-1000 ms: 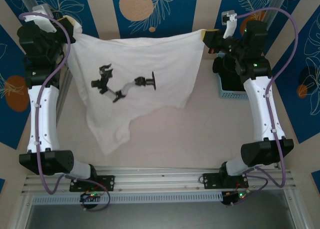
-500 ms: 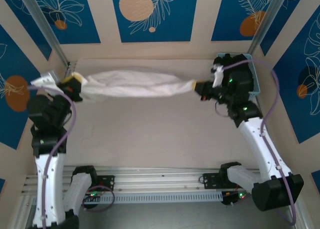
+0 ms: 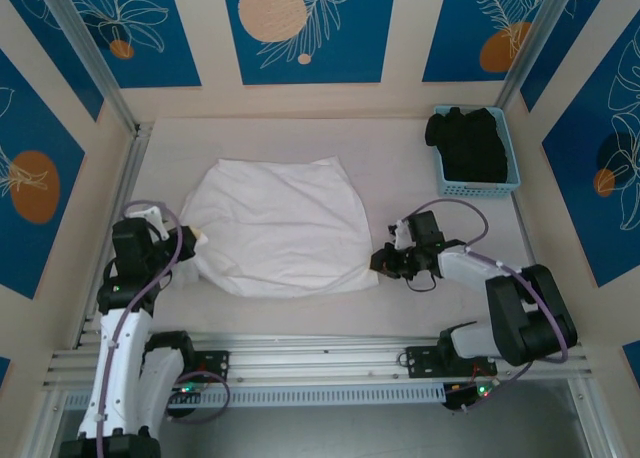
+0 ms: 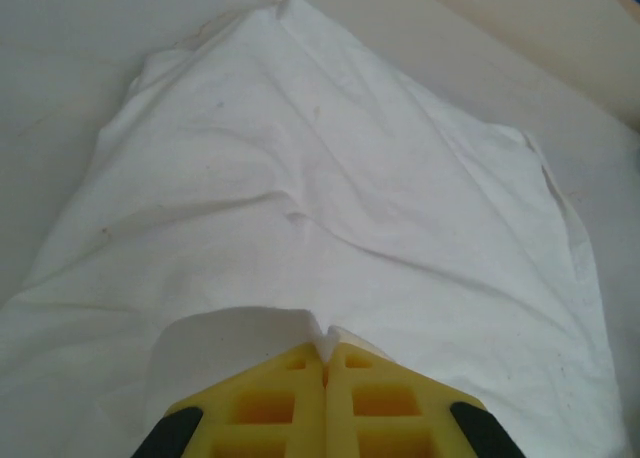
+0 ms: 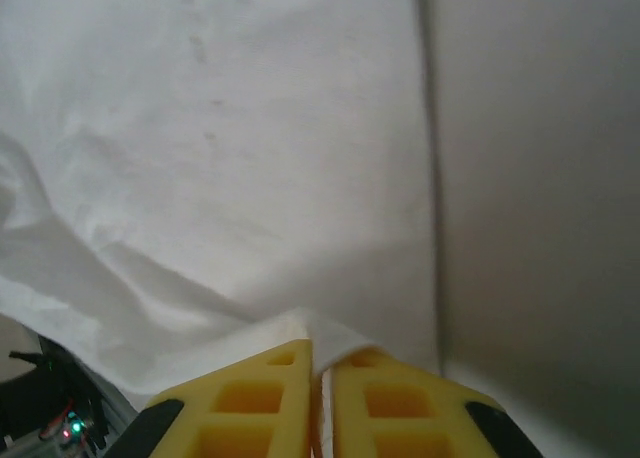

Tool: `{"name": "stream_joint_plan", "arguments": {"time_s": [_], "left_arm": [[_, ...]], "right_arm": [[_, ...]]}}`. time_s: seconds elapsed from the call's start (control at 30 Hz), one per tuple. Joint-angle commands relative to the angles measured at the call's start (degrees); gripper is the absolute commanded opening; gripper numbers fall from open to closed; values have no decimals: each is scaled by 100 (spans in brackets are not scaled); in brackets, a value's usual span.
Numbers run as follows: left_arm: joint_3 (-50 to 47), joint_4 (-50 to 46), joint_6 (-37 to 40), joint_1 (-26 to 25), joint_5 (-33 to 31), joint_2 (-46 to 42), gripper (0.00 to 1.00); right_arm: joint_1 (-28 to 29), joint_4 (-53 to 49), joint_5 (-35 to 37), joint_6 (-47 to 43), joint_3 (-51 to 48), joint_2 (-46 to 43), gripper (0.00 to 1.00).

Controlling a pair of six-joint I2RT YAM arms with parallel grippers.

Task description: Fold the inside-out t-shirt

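T-shirt (image 3: 280, 228) laid flat. My left gripper (image 4: 325, 350) and right gripper (image 5: 320, 356) each pinch a near corner, left jaws closed, right jaws just opening — next, I judge: release, regrasp.

No legible text anywhere — no label, brand, number; nothing readable.

Both arms sit folded low, forearms angled inward: the left gripper (image 3: 191, 238) has its yellow fingers (image 4: 262, 403) pressed together on an edge of the inside-out t-shirt (image 3: 280, 228), and the right gripper (image 3: 380, 262), opposite it, has its fingers (image 5: 250, 398) pinching the same cloth across a hairline gap.
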Motion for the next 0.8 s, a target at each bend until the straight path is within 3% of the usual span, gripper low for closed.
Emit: {"name": "stream_joint_plan", "arguments": {"time_s": [0.0,0.43,0.57,0.77], "left_arm": [[177,-94,200,64,63,88,0],[167,-10,217,67,83,260,0],[167,21,215,66,90,254,0],[176,1,244,63,94,232,0]], "right_arm": [[44,-236,216,229,230,87,20],[-175,-466,-275,129,478,23,44],[-249,-536,-262,11,703,362,43],[-266,-500,-483,-39,867,699,27]]}}
